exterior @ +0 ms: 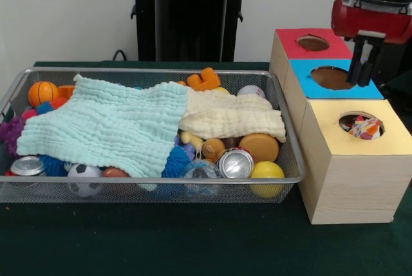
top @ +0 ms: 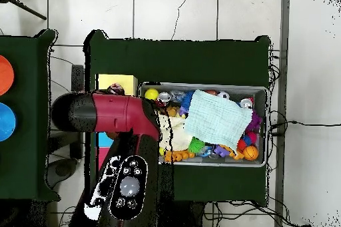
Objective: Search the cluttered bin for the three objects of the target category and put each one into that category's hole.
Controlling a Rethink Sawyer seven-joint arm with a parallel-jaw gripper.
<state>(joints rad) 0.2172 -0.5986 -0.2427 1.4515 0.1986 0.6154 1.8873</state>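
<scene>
Your black two-fingered claw hangs closed and empty over the blue-topped box. The scrunched multicoloured cloth ball sits in the yellow-topped wooden box's round hole, just nearer the camera than the claw.

Soft, even indoor light; faint shadows, no glare.

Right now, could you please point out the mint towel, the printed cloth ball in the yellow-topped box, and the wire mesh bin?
Mint green waffle-weave towel [exterior: 106,125]: front view, middle of the cloth.
Printed white cloth ball [exterior: 365,128]: front view, exposed top in the hole.
Silver wire mesh bin [exterior: 161,190]: front view, near wall.
</scene>
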